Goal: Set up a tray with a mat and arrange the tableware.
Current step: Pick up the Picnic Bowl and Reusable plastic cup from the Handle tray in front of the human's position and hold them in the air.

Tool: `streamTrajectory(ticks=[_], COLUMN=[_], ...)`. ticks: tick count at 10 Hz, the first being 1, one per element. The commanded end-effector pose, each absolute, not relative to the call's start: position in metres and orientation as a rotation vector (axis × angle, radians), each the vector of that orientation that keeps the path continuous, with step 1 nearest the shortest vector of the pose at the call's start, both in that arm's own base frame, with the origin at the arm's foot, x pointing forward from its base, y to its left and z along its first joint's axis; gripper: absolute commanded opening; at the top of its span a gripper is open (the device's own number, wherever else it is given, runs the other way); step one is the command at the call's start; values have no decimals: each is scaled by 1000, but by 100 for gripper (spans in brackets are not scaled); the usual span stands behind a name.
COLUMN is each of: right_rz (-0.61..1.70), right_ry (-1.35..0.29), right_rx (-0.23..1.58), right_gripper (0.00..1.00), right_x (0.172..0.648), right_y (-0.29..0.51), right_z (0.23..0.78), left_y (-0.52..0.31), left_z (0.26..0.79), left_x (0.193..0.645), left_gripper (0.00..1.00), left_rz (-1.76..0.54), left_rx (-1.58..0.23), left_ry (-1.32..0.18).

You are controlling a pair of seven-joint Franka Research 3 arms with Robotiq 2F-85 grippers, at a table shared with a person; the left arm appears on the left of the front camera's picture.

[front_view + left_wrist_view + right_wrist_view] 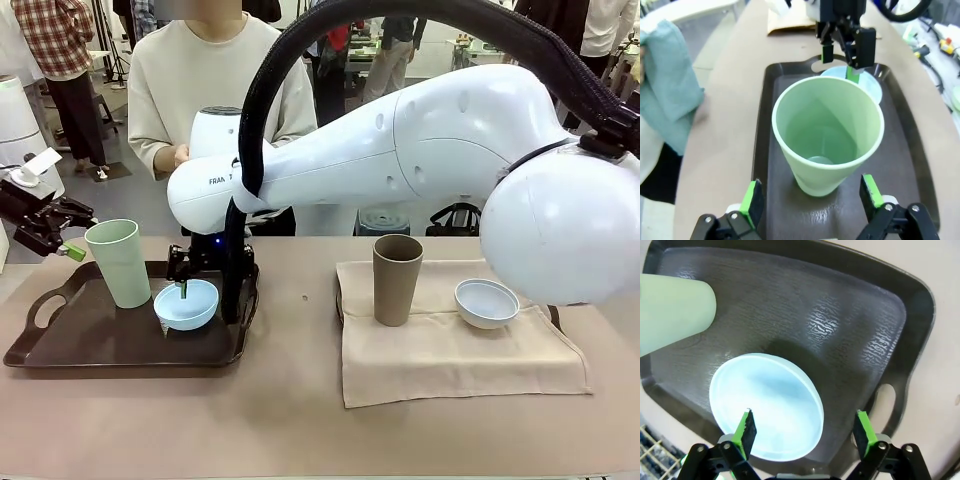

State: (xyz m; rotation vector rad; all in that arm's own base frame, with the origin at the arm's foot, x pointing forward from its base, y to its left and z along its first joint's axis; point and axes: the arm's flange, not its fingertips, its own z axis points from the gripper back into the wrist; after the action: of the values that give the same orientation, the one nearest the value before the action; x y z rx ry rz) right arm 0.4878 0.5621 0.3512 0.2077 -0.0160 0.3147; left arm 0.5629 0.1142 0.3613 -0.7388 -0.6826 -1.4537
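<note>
A dark tray (100, 340) lies at the table's left, holding a pale green tumbler (118, 262) and a light blue bowl (186, 303). My right arm reaches across, and its gripper (182, 278) hangs open just over the bowl. In the right wrist view, the gripper (805, 432) has one finger above the bowl (765, 405) and the other past its rim. My left gripper (62, 245) is open at the far left, its jaws (811, 197) spread close to the tumbler (827, 135). To the right, a beige mat (450, 360) carries a brown tumbler (397, 280) and a whitish bowl (487, 303).
A person in a cream top stands at the far side, behind my right arm, with a teal cloth (665, 85) in hand. Dark edges (553, 315) peek out beside the mat. Bare tabletop (300, 400) lies between the tray and the mat and along the front edge.
</note>
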Motion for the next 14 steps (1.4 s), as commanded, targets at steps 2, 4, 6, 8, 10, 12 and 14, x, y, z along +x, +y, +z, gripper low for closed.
streamTrajectory(ticks=[2, 4, 6, 8, 10, 12, 14], right_rz=[364, 381, 373, 368, 367, 370, 376], right_ry=[-22, -37, -40, -44, -43, -46, -40], right_rx=[234, 240, 238, 240, 241, 243, 246], right_gripper=[100, 100, 100, 100, 100, 100, 100], right_x=[486, 485, 485, 487, 487, 487, 488], right_y=[557, 559, 558, 555, 554, 554, 556], right_z=[359, 361, 361, 360, 359, 358, 355], left_y=[117, 117, 113, 107, 103, 100, 94], left_z=[368, 363, 340, 324, 308, 294, 285], left_x=[560, 562, 574, 581, 585, 585, 583], left_gripper=[100, 100, 100, 100, 100, 100, 100], left_rz=[-1462, -1453, -1477, -1481, -1481, -1466, -1465], left_rx=[-735, -735, -764, -756, -796, -829, -856], left_ry=[-679, -683, -686, -715, -698, -694, -694])
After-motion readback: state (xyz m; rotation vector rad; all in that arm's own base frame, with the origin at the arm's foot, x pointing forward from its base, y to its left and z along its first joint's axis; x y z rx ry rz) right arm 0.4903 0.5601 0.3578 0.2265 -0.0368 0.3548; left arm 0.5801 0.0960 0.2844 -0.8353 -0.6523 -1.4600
